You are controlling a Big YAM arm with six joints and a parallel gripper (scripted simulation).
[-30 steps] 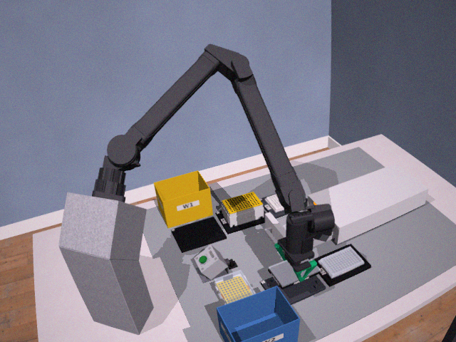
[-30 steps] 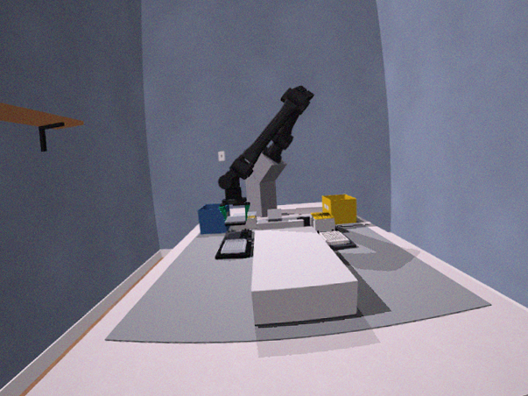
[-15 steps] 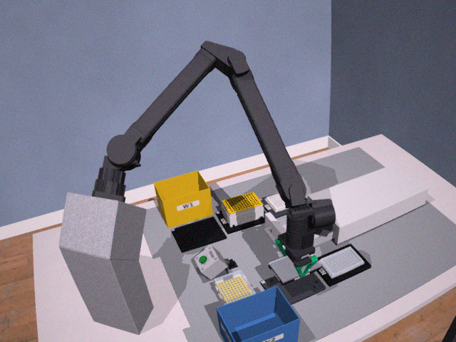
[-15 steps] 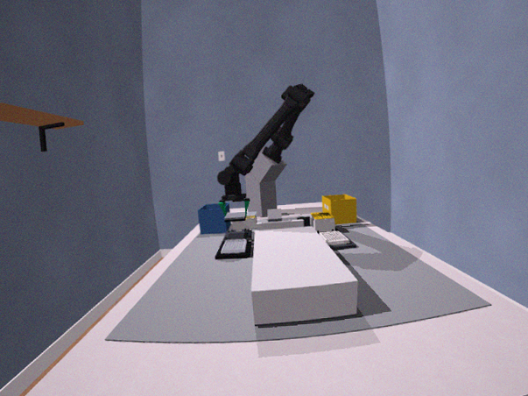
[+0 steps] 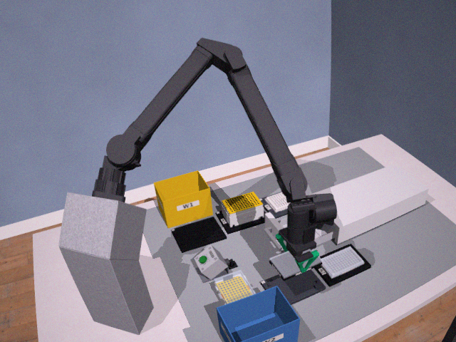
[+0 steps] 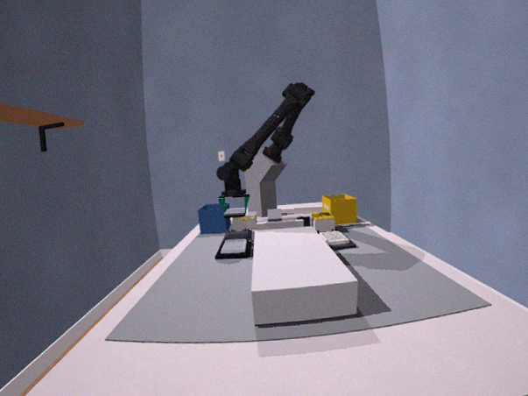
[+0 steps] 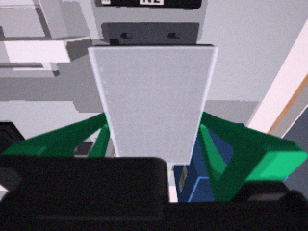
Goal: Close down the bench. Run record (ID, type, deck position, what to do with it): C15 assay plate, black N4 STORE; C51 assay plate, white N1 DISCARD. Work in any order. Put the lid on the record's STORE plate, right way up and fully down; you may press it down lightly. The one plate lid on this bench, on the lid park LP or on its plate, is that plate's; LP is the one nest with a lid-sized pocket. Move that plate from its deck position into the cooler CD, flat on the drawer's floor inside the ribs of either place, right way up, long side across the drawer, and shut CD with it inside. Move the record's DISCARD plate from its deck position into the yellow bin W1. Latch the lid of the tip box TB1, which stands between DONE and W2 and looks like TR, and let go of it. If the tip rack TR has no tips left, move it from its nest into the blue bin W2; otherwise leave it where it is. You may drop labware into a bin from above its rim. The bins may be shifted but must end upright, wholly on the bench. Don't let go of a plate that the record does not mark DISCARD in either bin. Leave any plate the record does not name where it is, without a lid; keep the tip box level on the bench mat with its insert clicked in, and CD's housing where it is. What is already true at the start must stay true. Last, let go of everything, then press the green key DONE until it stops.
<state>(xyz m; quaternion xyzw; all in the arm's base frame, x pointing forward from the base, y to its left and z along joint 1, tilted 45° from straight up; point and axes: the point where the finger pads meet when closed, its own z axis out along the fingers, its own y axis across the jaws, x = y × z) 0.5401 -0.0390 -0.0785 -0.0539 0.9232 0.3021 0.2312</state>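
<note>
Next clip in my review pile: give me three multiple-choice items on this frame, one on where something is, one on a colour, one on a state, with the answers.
1. Where is the pale flat lid?
A. inside the yellow bin
B. lifted above a dark empty tray, near the blue bin
C. on top of the long white box

2. What colour are the pincer's fingers?
A. green
B. red
C. orange

3. What is the state of the pincer?
A. open, holding nothing
C. shut on the lid
B. out of view

Answers:
1 B, the top view shows it in the air over the dark tray next to the blue bin.
2 A, both fingers show green in the wrist view.
3 C, the fingers press the lid's two sides.
</note>
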